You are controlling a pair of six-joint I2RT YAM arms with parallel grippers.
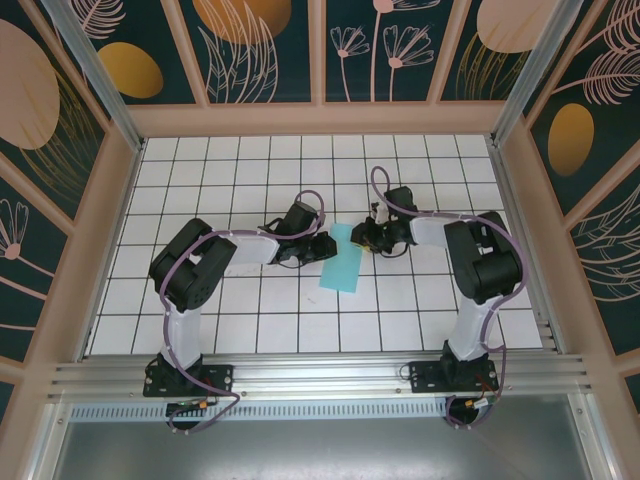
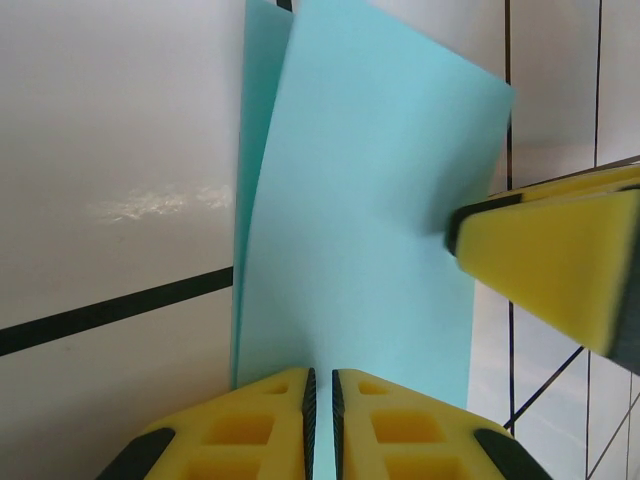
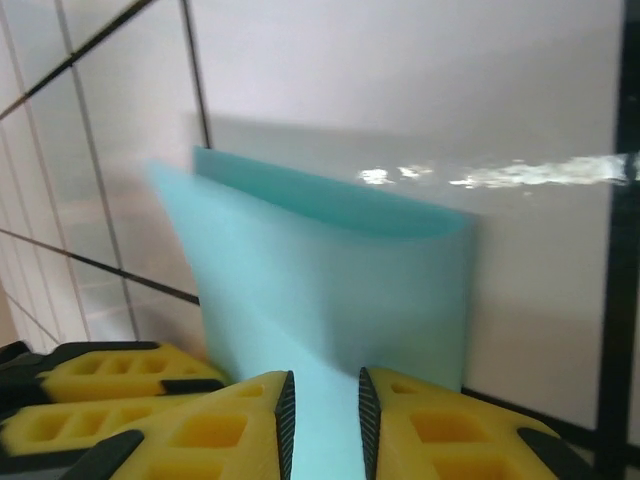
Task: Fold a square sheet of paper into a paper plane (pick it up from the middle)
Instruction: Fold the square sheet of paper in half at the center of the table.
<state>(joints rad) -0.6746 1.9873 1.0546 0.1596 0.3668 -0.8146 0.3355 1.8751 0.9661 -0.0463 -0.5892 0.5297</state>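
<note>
The turquoise sheet of paper (image 1: 341, 262) is folded into a narrow rectangle with two loose layers; it sits at the middle of the white tiled table (image 1: 250, 330), between the two arms. The left gripper (image 1: 322, 245) meets it from the left; in the left wrist view its jaws are pinched almost together on the near edge of the sheet. The right gripper (image 1: 362, 238) meets it from the right at the far end; in the right wrist view its jaws stand a narrow slot apart, with the paper running down between them, not clamped.
</note>
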